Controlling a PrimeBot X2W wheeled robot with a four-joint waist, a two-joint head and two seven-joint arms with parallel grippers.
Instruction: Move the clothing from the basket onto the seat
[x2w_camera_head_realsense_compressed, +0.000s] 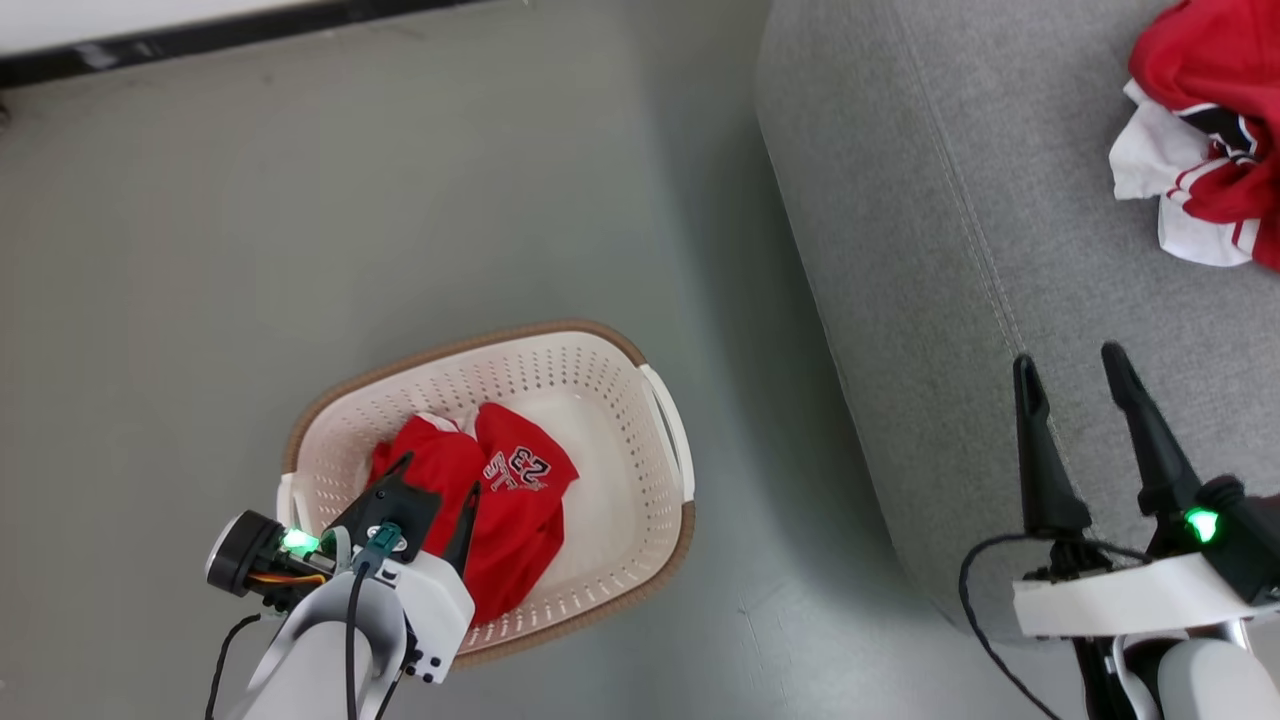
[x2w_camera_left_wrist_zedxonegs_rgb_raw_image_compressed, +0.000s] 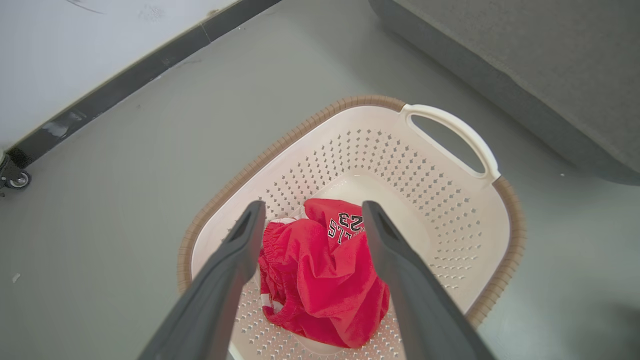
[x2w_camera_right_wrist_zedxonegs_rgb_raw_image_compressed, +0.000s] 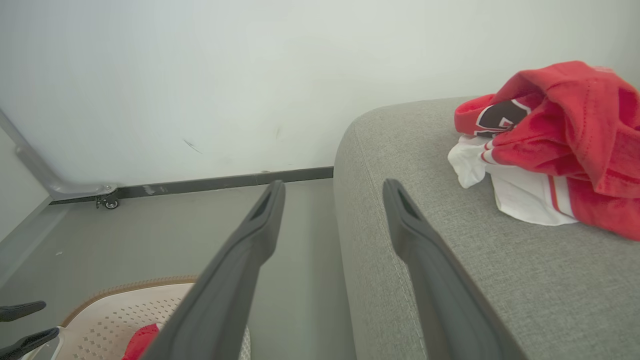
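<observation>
**Head view:** task approx half done. One pile of clothing (x2w_camera_head_realsense_compressed: 1205, 150) already lies on the seat (x2w_camera_head_realsense_compressed: 950, 250), well in from the edge facing the basket (x2w_camera_head_realsense_compressed: 665, 420). One red garment (x2w_camera_head_realsense_compressed: 515, 510) is in the basket, twd the end by the left arm; the other end's base is bare. The left gripper (x2w_camera_head_realsense_compressed: 437, 480) hangs over it, fingers apart, nothing held. The right gripper (x2w_camera_head_realsense_compressed: 1068, 360) is over the seat's near edge, fingers apart, empty.

**Left wrist view:** the garment (x2w_camera_left_wrist_zedxonegs_rgb_raw_image_compressed: 320, 280) lies below and between the spread fingers; contact not evident. The white print (x2w_camera_left_wrist_zedxonegs_rgb_raw_image_compressed: 350, 220) reads "23"; letters under it are part folded, can't read in full.

**Right wrist view:** the pile (x2w_camera_right_wrist_zedxonegs_rgb_raw_image_compressed: 560, 130) sits back from the seat's rounded corner. Its dark patch is unreadable.

Prob. left to do: carry the last garment over to the seat.
</observation>
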